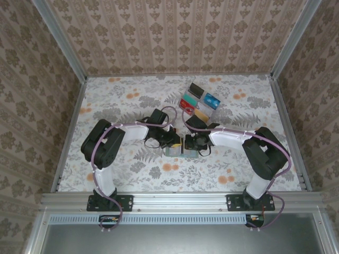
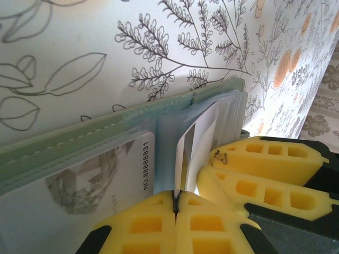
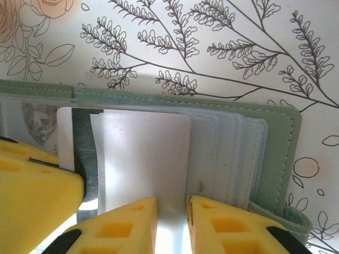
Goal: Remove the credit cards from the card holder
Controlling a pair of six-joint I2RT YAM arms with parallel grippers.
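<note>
The sage-green card holder (image 1: 174,151) lies open on the floral table between both grippers. In the left wrist view my left gripper (image 2: 176,197) is shut on the bottom edge of a thin whitish credit card (image 2: 183,153) that stands out of the holder's (image 2: 79,135) inner pocket. Another pale printed card (image 2: 95,180) sits in the left pocket. My right gripper (image 3: 172,203) has its jaws slightly apart, tips against a whitish sheet (image 3: 143,159) over the holder's (image 3: 275,153) right panel. Its yellow fingers (image 2: 265,164) lie just right of my left gripper.
Several coloured credit cards (image 1: 198,103) lie in a group on the table behind the grippers. Metal rails (image 1: 286,121) and patterned walls enclose the table. Floral cloth spreads to either side of the holder.
</note>
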